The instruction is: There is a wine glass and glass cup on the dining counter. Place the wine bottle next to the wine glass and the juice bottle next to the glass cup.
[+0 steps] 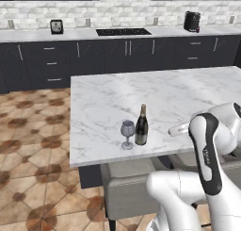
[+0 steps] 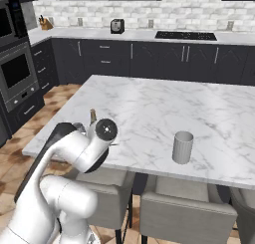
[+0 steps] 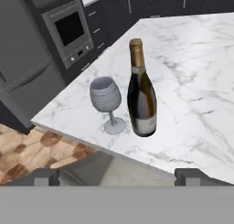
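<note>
The tall dark wine bottle (image 1: 141, 127) (image 3: 141, 96) stands upright near the front edge of the marble dining counter (image 1: 160, 95) (image 2: 149, 108). The stemmed wine glass (image 1: 127, 133) (image 3: 106, 102) is right beside it, on its left. My gripper (image 3: 118, 176) is open and empty. It hovers back from the counter edge, facing the bottle and glass without touching them. In the right base view my arm hides most of the bottle, leaving only its neck (image 2: 92, 114) showing. The glass cup (image 2: 183, 147) stands further right along the same front edge. The juice bottle is out of view.
Grey chairs (image 1: 127, 183) (image 2: 182, 208) are tucked under the counter's front edge, below my hand. A wall counter with a cooktop (image 1: 123, 31), a toaster (image 1: 56, 26) and a dark appliance (image 1: 191, 21) runs along the back. Built-in ovens (image 2: 17, 71) stand at the left.
</note>
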